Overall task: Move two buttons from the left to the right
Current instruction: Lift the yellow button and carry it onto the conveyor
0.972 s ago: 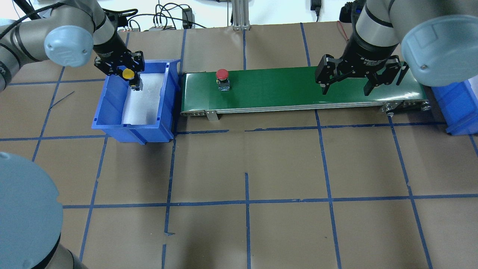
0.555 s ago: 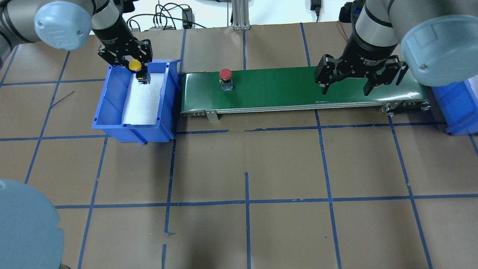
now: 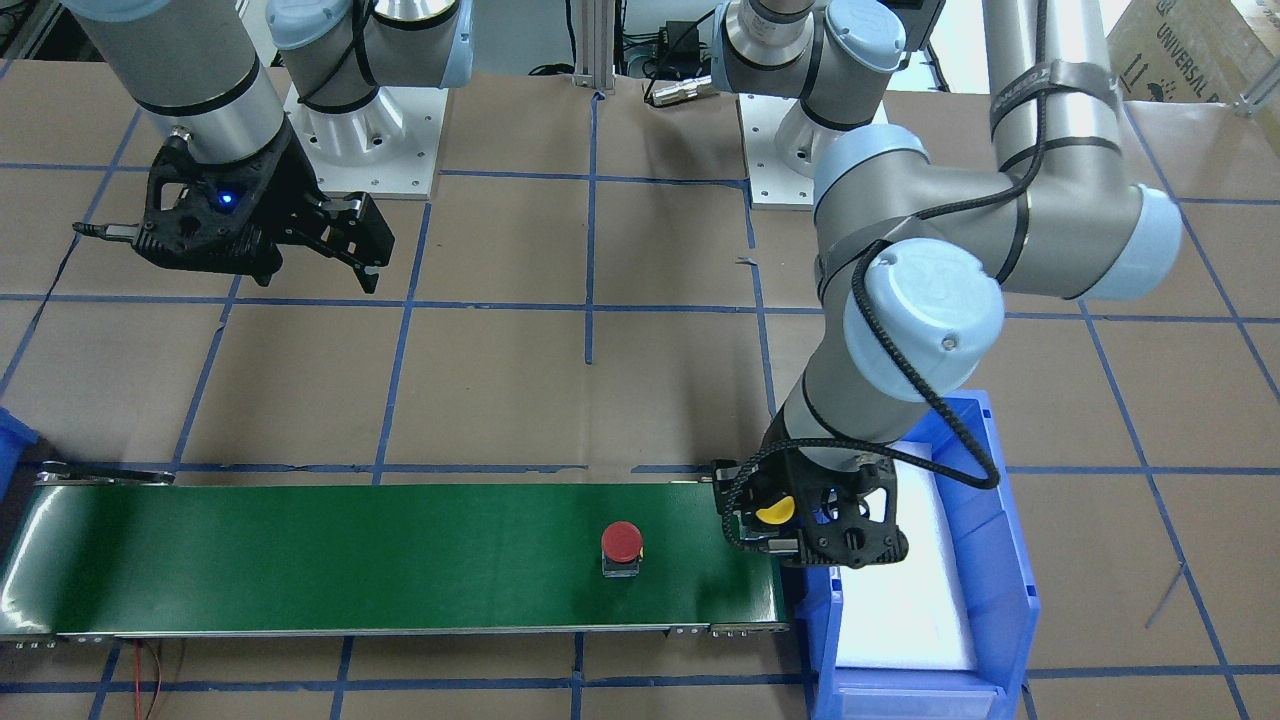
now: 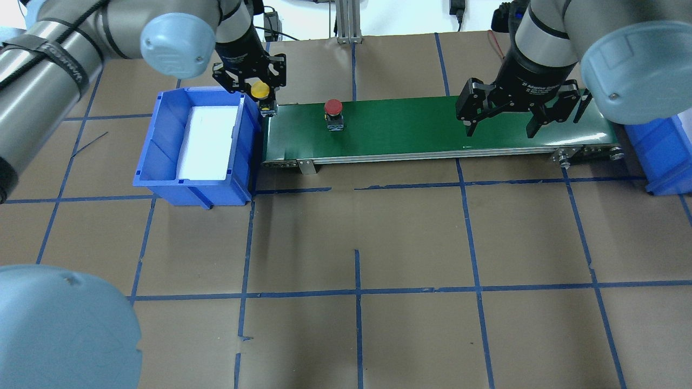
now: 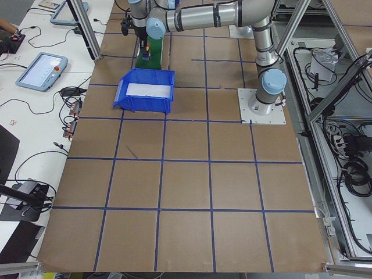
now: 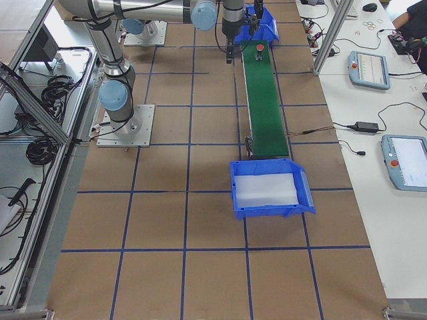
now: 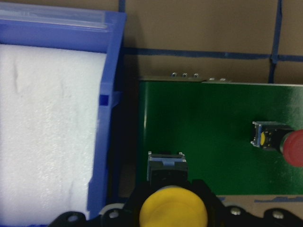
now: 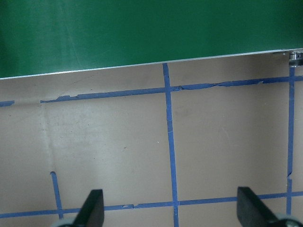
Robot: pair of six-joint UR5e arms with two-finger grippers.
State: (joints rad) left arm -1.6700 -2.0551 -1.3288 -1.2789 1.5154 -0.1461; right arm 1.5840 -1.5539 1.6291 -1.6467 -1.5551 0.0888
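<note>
Seen from overhead, a blue bin (image 4: 162,141) lined with white foam sits on the tabletop (image 4: 411,237) at 9 o'clock of the green conveyor belt (image 4: 411,127). Just past the bin's 2 o'clock corner, the left gripper (image 4: 263,100) is clenched on the yellow button (image 4: 260,89) over the belt's left end, seemingly clear of the belt. The red button (image 4: 333,107) stands upright on the belt, near, at the yellow one's 3 o'clock. Farther right, the right gripper (image 4: 500,132) hangs released, fingers spread wide, above the bare tabletop in front of the belt
</note>
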